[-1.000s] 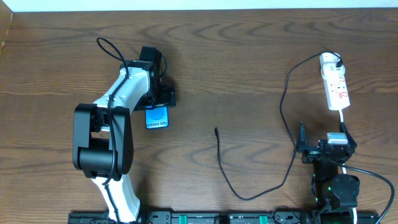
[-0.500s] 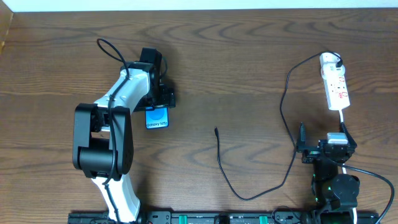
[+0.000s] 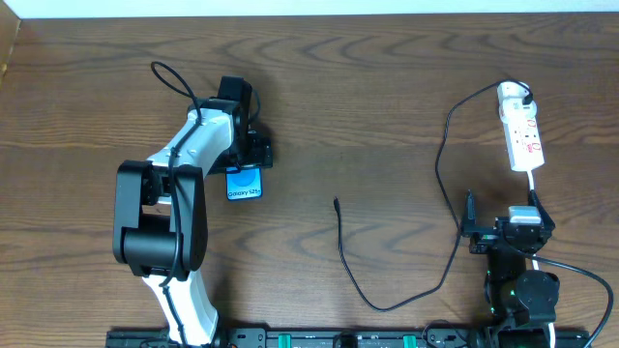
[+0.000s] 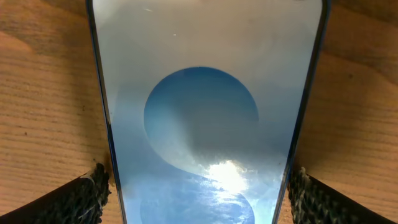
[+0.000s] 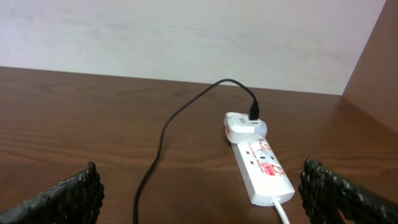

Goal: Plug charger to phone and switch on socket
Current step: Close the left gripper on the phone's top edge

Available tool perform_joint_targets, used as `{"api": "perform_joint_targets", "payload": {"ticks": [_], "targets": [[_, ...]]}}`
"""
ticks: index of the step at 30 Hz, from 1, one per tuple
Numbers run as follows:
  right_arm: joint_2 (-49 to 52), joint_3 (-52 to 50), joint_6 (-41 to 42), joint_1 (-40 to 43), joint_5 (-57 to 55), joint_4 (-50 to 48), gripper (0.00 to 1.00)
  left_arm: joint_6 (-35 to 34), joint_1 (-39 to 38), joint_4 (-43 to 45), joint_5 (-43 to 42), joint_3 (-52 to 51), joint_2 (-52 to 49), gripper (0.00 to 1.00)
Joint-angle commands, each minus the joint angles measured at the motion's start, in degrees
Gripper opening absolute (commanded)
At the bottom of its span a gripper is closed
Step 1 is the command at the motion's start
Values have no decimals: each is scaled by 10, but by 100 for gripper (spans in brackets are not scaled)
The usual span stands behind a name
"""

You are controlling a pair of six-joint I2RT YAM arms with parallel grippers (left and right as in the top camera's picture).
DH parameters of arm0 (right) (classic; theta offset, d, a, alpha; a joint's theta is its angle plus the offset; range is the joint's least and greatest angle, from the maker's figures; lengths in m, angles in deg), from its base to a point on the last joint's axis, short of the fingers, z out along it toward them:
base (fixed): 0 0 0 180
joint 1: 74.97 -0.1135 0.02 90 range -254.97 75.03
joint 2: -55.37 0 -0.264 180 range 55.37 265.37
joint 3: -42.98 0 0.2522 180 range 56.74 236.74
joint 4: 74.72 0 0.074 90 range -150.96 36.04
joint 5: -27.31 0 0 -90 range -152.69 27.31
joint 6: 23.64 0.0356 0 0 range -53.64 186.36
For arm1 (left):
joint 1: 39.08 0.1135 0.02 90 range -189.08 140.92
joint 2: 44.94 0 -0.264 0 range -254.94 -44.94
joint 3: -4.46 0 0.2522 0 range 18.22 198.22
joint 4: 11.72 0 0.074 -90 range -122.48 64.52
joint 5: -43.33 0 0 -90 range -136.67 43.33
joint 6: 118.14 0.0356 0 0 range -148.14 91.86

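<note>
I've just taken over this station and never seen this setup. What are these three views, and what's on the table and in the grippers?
A two-armed robot works at a wooden table. One picture looks down from above; the other two come from cameras on each wrist. The left gripper appears closed on the long edges of the phone, which lies flat, screen up. The right gripper is open and empty, facing the socket. The charger is plugged in at the socket's far end; its free tip lies mid-table, apart from the phone.

We see a dark brown wood-grain table [image 3: 387, 116]. A white wall [image 5: 186, 37] runs along its twelve o'clock edge, with a brown side panel [image 5: 382, 68] at three o'clock.
</note>
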Motion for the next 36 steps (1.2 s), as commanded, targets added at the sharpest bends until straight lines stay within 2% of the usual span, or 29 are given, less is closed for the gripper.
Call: {"api": "perform_joint_targets", "payload": {"ticks": [1,36], "targets": [[-3,-1,-7,-2,-5,2,99,-3,2,-3,7,-10,-4,93],[-3,-1,-7,-2,-5,2,99,-3,1,12,5,-35,-6,93]]}}
